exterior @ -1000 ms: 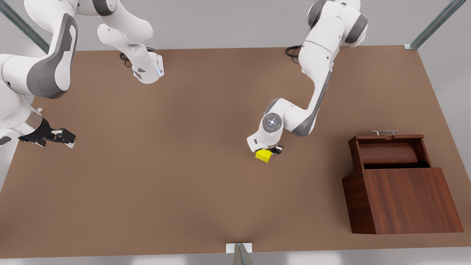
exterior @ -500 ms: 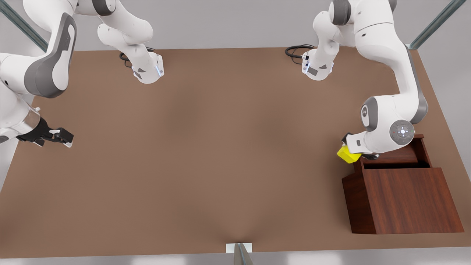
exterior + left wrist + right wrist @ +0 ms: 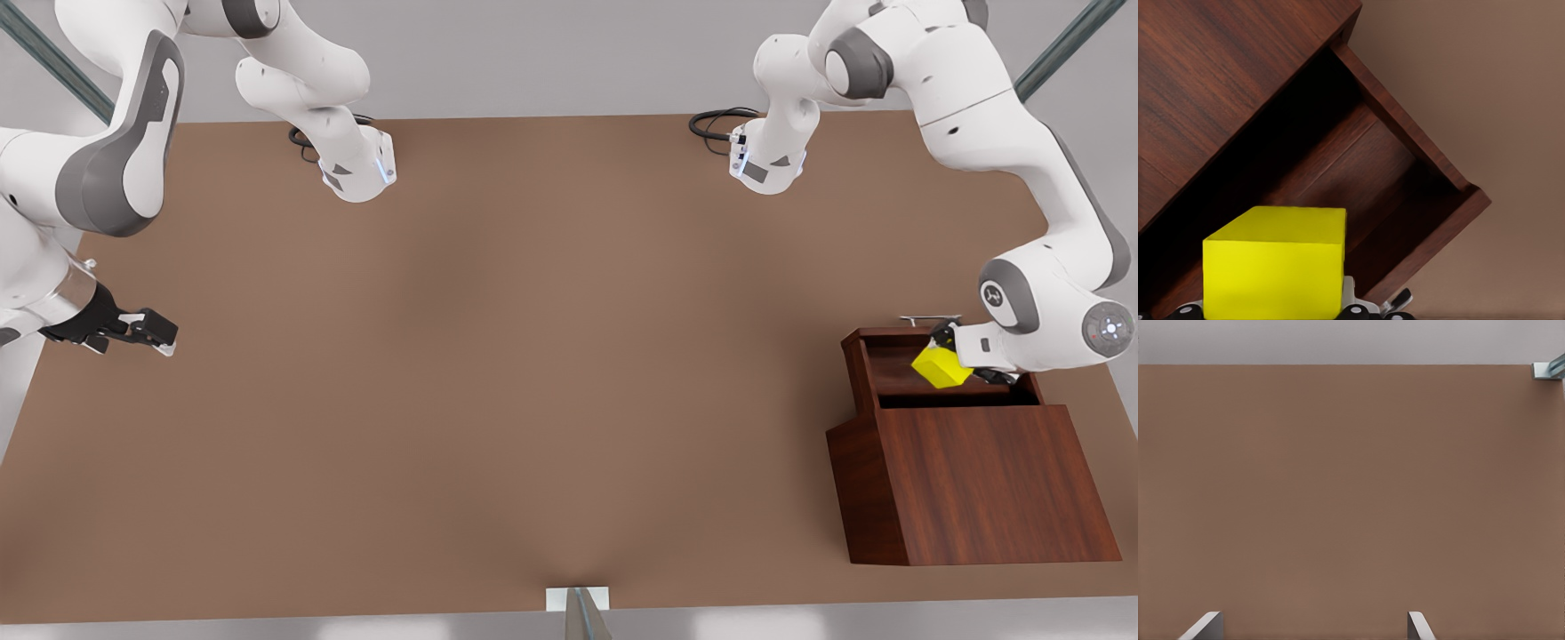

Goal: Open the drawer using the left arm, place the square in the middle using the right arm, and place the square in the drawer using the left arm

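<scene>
Front view shows the left gripper (image 3: pixel 956 356) holding the yellow square (image 3: pixel 941 367) above the pulled-out drawer (image 3: pixel 898 369) of the wooden box (image 3: pixel 978 480), at the front view's right edge of the desk (image 3: pixel 533 356). Its jaws are clamped on the cube, which hangs over the drawer's open tray and, as far as can be judged, does not touch the wood below. The thin silver handle (image 3: pixel 929 318) sits just behind the gripper, so the arm reaches in from the side, apparently to keep clear of the box's flat top. Seen from the left wrist, the square (image 3: pixel 1275 263) fills the space between the jaws, with the drawer floor (image 3: pixel 1358 167) and its side wall directly beneath, a sign the cube is lined up for release. Far across the desk, at the front view's left, the right gripper (image 3: pixel 147 336) waits with jaws apart; both its fingertips (image 3: pixel 1203 628) frame bare tabletop. What seems left is lowering and letting go.
</scene>
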